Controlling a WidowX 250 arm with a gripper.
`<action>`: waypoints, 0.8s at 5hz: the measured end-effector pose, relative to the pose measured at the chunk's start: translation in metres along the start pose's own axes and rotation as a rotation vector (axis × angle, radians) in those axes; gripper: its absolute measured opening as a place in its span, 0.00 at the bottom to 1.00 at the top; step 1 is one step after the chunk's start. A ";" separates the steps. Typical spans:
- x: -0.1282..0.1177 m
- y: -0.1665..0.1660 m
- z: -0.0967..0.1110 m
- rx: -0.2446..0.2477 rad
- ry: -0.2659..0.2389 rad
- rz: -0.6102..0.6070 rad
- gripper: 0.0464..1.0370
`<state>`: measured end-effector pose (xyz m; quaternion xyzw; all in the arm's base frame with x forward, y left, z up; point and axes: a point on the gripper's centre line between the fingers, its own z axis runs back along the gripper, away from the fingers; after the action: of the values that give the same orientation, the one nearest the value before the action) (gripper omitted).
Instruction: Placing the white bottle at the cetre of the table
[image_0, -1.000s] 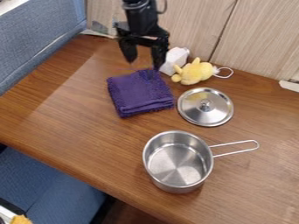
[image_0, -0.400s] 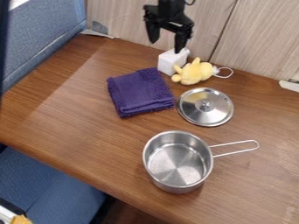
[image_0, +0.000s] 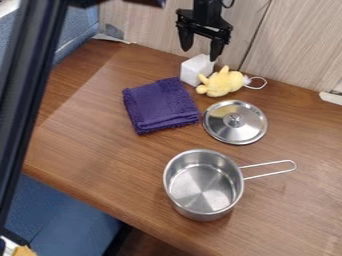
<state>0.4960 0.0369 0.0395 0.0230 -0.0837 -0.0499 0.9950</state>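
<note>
The gripper (image_0: 200, 54) has been shifted right along the upper part of the frame since the earliest frame, and a long black bar (image_0: 32, 65) has been brought in across the left side, where only a sliver is seen in the frame before. White bottle, cloth, toy, lid and pot are left unmoved. The gripper is held wide, nothing gripped, at upper centre, pointed down. The white bottle (image_0: 194, 71), blocky in shape, is placed at upper centre near the table's far edge, just below the gripper in the frame; the right-hand fingertip is seen against its top, contact cannot be told. The table centre is not yet reached by it. A yellow plush toy (image_0: 224, 83) with a white loop is set just beside it, to the right. A folded purple cloth (image_0: 160, 106) is laid left of centre, a steel lid (image_0: 220, 130) right of centre, knob up. A steel pot (image_0: 204, 187) is stood upright at lower centre, uncovered, handle pointed right. All are supported by the brown wooden table (image_0: 113, 155).
</note>
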 end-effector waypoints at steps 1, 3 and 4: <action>-0.003 0.003 -0.011 0.015 0.069 0.045 0.96; -0.019 -0.001 -0.033 0.038 0.125 0.031 0.92; -0.022 -0.001 -0.035 0.063 0.124 0.027 0.66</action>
<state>0.4798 0.0400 0.0014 0.0562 -0.0240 -0.0324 0.9976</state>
